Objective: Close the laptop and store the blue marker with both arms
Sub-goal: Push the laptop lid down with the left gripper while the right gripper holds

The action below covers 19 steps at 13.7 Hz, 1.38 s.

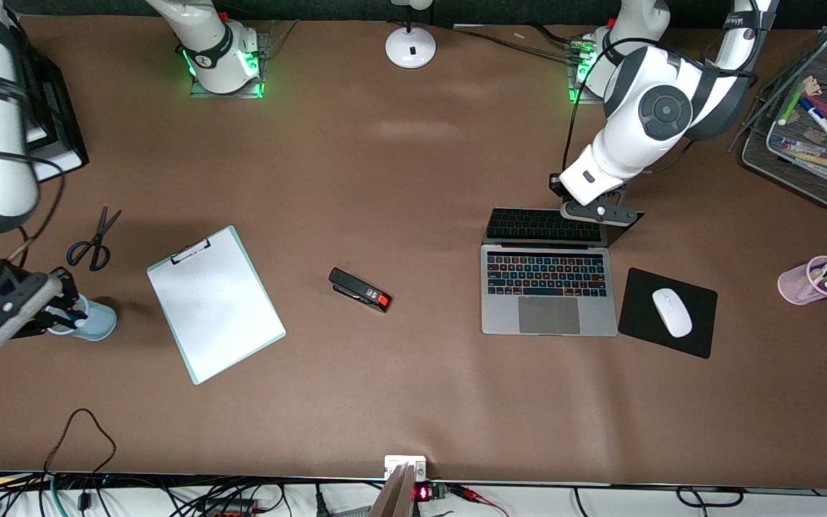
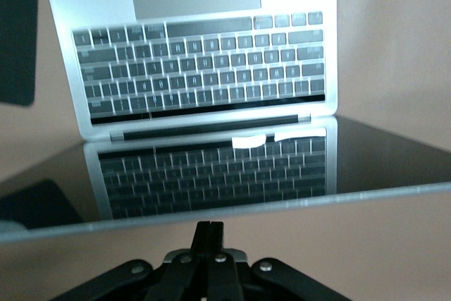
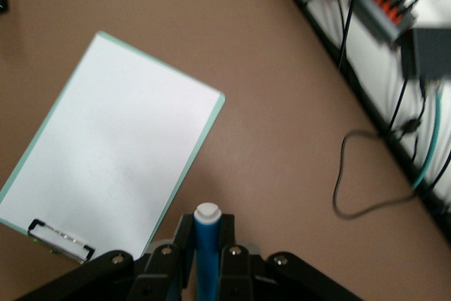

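Two white jointed arms work over the brown tabletop [image 1: 413,179]. Toward the left arm's end lies the flat silver-grey laptop [image 1: 548,291], its black keyboard glowing with coloured keys and its dark screen tilted partway down, mirroring them. The left hand [image 1: 599,210], fingers clenched on nothing, sits at the lid's top edge, at the laptop's twelve o'clock. The right hand [image 1: 62,312] grasps the slim bright-blue, white-tipped marker [image 3: 206,244] upright over a pale blue cup [image 1: 97,321], at nine o'clock from the white clipboard [image 1: 216,303].

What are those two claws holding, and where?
Right gripper clamps the blue marker just below its white tip. Left gripper, shut, holds nothing.
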{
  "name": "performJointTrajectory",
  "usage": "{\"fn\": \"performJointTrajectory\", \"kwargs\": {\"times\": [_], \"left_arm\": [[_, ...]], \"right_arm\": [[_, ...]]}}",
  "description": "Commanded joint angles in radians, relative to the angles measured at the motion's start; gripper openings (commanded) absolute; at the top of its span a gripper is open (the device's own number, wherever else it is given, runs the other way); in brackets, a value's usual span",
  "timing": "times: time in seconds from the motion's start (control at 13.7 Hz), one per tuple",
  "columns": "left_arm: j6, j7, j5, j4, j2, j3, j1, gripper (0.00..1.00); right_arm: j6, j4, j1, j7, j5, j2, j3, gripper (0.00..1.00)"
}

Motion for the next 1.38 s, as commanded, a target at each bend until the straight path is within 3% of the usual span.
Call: {"fn": "performJointTrajectory", "kwargs": {"times": [0.0, 0.29, 0.66, 0.95, 1.31], "left_arm": [[0.087, 0.000, 0.041, 0.008, 0.035, -0.004, 0.010, 0.00], [0.213, 0.001, 0.066, 0.028, 0.112, -0.001, 0.015, 0.00], [0.381, 0.004, 0.107, 0.074, 0.245, 0.008, 0.024, 0.00], [0.527, 0.010, 0.110, 0.092, 0.366, 0.016, 0.023, 0.00], [0.581, 0.012, 0.148, 0.141, 0.486, 0.019, 0.021, 0.00]], "right_arm": [[-0.095, 0.036, -0.061, -0.198, 0.193, -0.016, 0.009, 0.00], [-0.155, 0.049, -0.139, -0.507, 0.376, -0.015, 0.009, 0.00], [-0.374, 0.056, -0.268, -0.850, 0.620, 0.025, 0.010, 0.00], [-0.462, 0.118, -0.337, -1.020, 0.651, 0.105, 0.010, 0.00], [-0.463, 0.163, -0.365, -1.120, 0.680, 0.208, 0.012, 0.00]]}}
